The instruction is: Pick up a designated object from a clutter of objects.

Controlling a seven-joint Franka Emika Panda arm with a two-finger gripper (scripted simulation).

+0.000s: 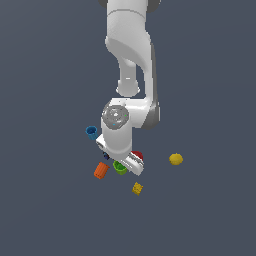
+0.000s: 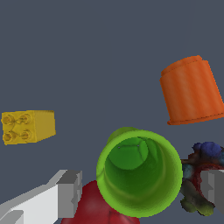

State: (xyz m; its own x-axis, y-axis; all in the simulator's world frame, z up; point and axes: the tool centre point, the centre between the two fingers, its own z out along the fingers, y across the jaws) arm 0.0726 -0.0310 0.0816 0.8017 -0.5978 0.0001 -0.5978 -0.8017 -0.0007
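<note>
Wrist view: bright green round hollow cup (image 2: 139,173), mouth toward camera, sits between the two grey fingers (image 2: 69,194) of the pincer (image 2: 142,192), which stands wide with gaps either side. Red round piece (image 2: 98,205) touches the cup beside one finger; dark multicoloured lump (image 2: 199,175) by the other. Orange ribbed cup (image 2: 190,90) and yellow studded block (image 2: 28,127) lie beyond. Exterior view: pincer (image 1: 127,165) low over green cup (image 1: 119,168); blue cup (image 1: 91,132) and yellow ball (image 1: 175,159) well apart.

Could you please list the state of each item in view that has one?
Green cup: upright, mouth open, between the jaws, not gripped.
Orange cup: tipped on its side.
Blue cup: upright, apart.
Yellow block: studs facing up.
Gripper: open.
</note>
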